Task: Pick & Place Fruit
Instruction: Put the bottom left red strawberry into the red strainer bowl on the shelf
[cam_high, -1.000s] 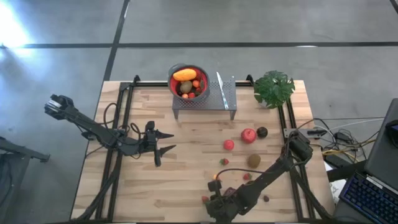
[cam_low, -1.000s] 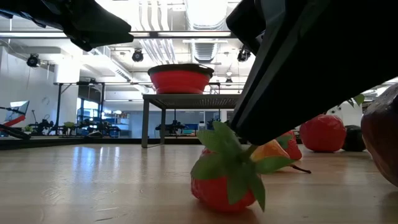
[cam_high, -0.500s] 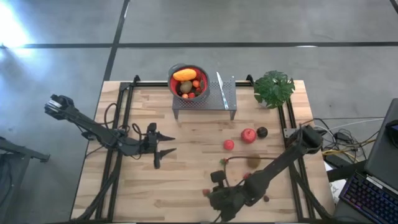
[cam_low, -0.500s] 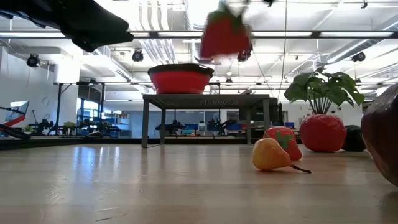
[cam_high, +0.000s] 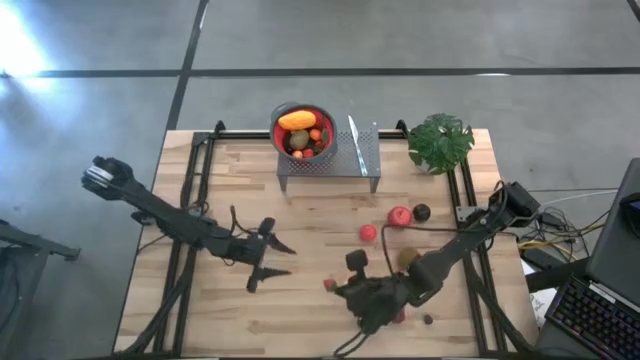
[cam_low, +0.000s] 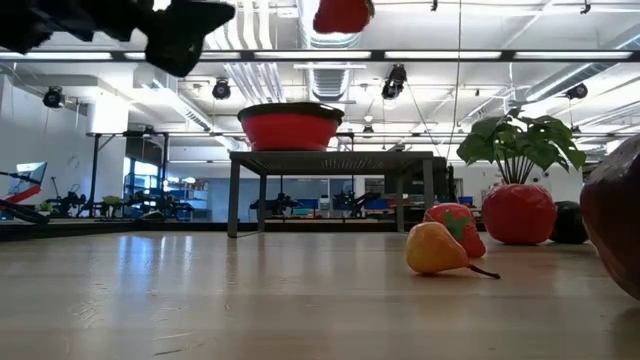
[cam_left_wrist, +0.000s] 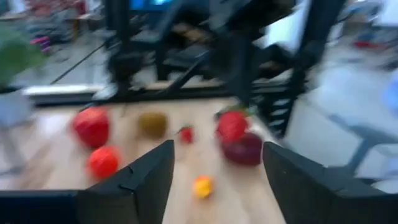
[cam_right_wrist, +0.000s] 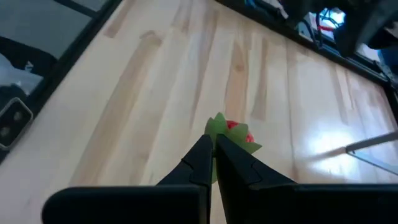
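We count several fruits already in the red-lined bowl (cam_high: 303, 131); our right hand (cam_right_wrist: 212, 152) grips a strawberry (cam_right_wrist: 235, 138) by its leaves (left hand (cam_high: 268, 262) released), and seven or so more fruits remain.

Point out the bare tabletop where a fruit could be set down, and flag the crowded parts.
Free: the boards between the left tool and the wire stand, and the near-left corner of the table. Crowded: the right half, where the red apple, kiwi and right tool sit close together.
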